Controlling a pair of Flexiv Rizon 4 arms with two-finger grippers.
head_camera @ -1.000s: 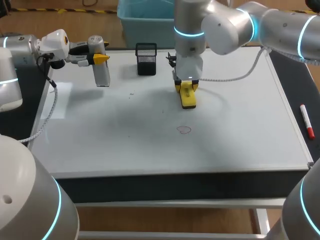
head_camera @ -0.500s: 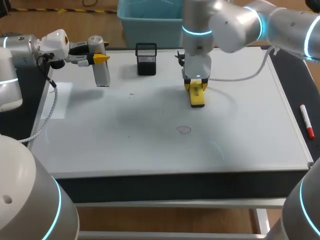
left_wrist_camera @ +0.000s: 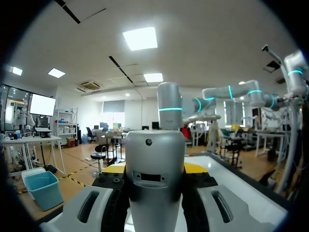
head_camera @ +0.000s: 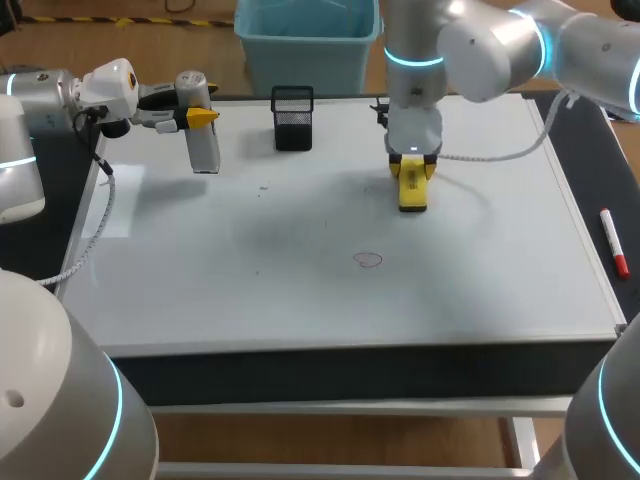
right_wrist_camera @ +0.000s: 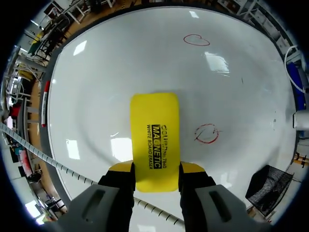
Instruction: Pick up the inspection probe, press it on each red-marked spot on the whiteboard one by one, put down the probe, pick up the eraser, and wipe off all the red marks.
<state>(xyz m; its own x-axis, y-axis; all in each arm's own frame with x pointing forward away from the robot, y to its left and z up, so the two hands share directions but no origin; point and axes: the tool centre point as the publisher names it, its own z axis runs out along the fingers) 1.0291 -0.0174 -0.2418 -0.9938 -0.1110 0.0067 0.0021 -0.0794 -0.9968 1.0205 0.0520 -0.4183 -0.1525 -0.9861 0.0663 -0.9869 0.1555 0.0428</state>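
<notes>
Right tool (right_wrist_camera: 155,167) grips the eraser (right_wrist_camera: 154,135); left tool (head_camera: 197,113) holds the probe (head_camera: 204,148); press the eraser flat, sweep fully across each red mark (right_wrist_camera: 206,133) on the whiteboard (head_camera: 480,270).

Rightward shift: eraser (head_camera: 412,189) (in right gripper (head_camera: 412,171))

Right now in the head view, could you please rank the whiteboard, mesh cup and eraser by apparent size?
Largest: whiteboard.
Then: black mesh cup.
Smallest: yellow eraser, only slightly, its far end under the right gripper.
</notes>
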